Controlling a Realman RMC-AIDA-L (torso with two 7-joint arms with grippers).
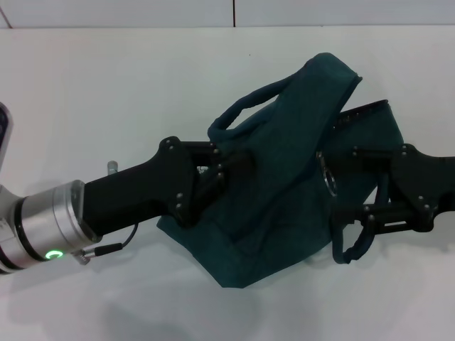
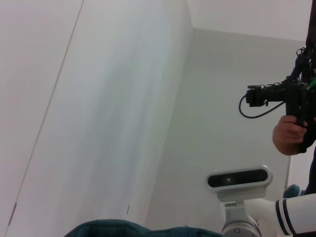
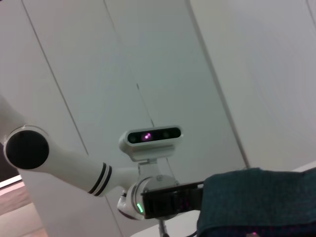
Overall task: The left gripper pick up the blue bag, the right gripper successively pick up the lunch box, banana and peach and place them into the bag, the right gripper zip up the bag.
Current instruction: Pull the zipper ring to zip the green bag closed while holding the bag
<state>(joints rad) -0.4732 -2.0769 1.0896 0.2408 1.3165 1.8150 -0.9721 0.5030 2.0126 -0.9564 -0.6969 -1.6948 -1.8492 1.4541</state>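
Teal-blue fabric filled the middle of the head view: the blue bag [image 1: 284, 177] sat slumped on the white counter [image 1: 106, 92], its top flap folded over toward the far right and one looped handle [image 1: 245, 106] arching on its far left side. A second handle [image 1: 355, 245] hung down at the near right, just beside a metal ring [image 1: 328, 177] on the bag's front.

From the near left the left tool [image 1: 226, 170] reached in, its black fingers pressed together on a fold of the bag's cloth below the far handle. The left arm's silver wrist cuff [image 1: 50, 227] carried a green light (glowing at its near edge).

From the right the right tool [image 1: 348, 181] came in against the bag's right side, with one finger [image 1: 370, 153] along the dark opening rim and the other [image 1: 362, 212] lower, beside the hanging handle. The two stood apart, with bag cloth between them; they gripped nothing.

Both wrist views looked upward at pale wall panels. The left wrist view caught a strip of the bag's cloth [image 2: 128, 229], the right arm's wrist camera [image 2: 239, 178] and a person's hand [image 2: 292, 133] holding a black camera rig [image 2: 276, 95].
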